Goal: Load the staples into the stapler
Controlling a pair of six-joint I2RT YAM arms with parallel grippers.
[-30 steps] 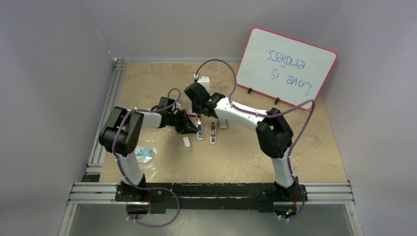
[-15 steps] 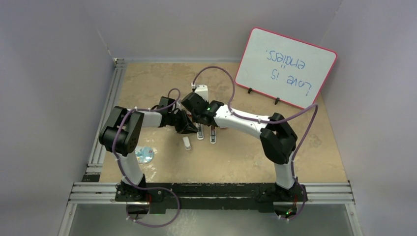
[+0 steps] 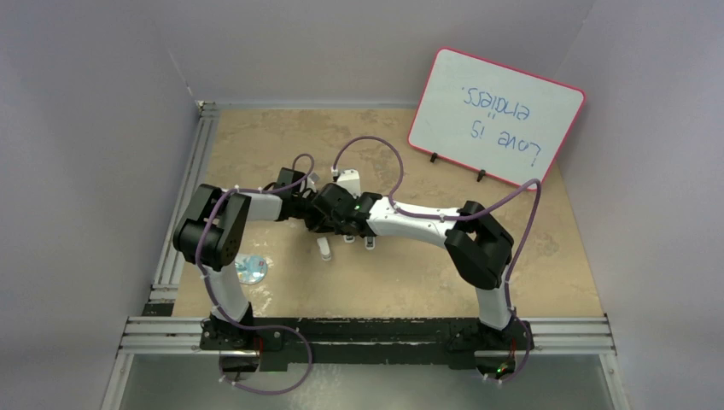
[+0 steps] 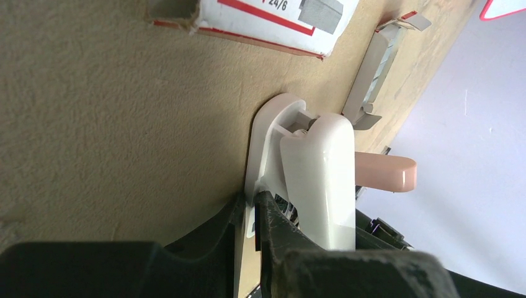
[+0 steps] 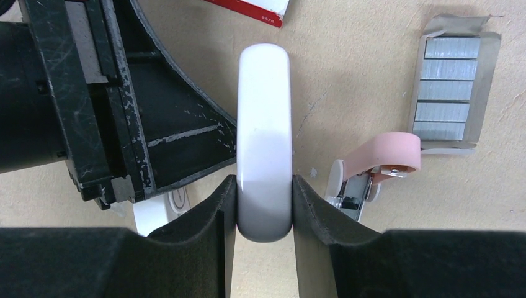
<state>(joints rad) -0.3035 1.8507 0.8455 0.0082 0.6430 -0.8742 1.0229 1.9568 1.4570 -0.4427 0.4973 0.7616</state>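
My right gripper [image 5: 263, 208] is clamped on the top arm of the white stapler [image 5: 263, 112], left gripper [image 4: 251, 210] pinching its base, staples [image 5: 451, 81] lying at two o'clock, and if I pull too hard that thin base could slip out.

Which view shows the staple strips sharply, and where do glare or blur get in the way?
Right wrist: silvery metal staple strips sharp, evenly lit; glossy white plastic stapler glares on top; right tool's fingers dark, soft. Left wrist: left tool's fingers blurred black. Top external: arms hide the work.
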